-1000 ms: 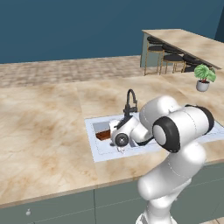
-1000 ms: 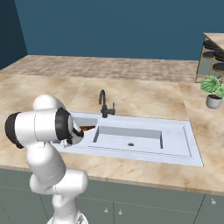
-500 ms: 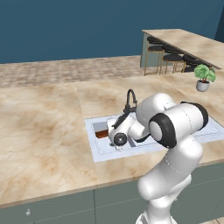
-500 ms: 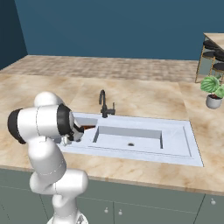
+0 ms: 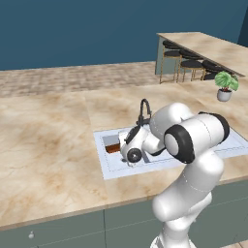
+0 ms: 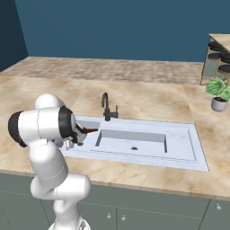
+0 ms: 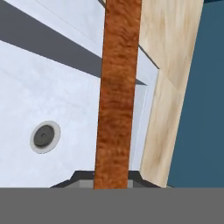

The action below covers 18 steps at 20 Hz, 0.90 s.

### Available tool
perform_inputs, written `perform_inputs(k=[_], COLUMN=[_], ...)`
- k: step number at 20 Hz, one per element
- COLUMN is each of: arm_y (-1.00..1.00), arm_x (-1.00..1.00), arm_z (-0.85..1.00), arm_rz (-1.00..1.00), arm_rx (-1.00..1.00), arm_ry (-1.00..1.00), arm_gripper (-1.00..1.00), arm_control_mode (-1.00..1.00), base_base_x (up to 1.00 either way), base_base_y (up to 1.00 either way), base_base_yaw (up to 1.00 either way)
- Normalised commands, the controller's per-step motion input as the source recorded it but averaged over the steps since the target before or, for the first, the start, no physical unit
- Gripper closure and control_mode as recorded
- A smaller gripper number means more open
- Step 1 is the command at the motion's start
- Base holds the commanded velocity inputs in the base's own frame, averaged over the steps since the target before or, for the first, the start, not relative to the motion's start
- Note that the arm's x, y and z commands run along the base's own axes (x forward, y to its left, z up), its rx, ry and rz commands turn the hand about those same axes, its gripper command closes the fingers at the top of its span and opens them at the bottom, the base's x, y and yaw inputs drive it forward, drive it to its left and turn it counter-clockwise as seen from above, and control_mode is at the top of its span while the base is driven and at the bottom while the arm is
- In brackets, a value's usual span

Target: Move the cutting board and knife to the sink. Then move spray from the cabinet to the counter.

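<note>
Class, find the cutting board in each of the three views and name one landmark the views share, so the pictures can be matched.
Left base view: the cutting board is a small brown patch in the sink's left end, beside the claw.
Right base view: a thin brown sliver left of the basin, at the arm's edge.
Hand view: a tall brown strip running up the middle, over the basin.
Shared landmark: the sink; the dark faucet links both base views.

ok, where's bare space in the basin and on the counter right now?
Sink floor is bare around the drain, from mid-basin to its potted-plant end. The faucet end is crowded: the gripper, shut on the cutting board, hangs there edge-on. Counter left of the sink is bare, as is the strip behind the faucet. The plant takes the far right corner.
</note>
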Motion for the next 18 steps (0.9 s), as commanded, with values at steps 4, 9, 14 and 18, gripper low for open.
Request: perform_inputs(k=[4, 9, 14, 18], arm_y=[0.0, 0.01, 0.04, 0.0], arm_x=[0.09, 0.08, 0.04, -0.01], arm_z=[-0.23, -0.19, -0.13, -0.03], arm_rz=[0.0, 0.0, 0.0, 0.0], arm_rx=[0.01, 0.0, 0.0, 0.0], arm_ry=[-0.04, -0.01, 0.0, 0.0], arm_gripper=[1.0, -1.0, -1.0, -1.0], arm_control_mode=[-1.0, -1.0, -1.0, -1.0], base_base_x=[0.0, 0.0, 0.0, 0.0], base_base_y=[0.0, 0.0, 0.0, 0.0], base_base_yaw=[0.0, 0.0, 0.0, 0.0])
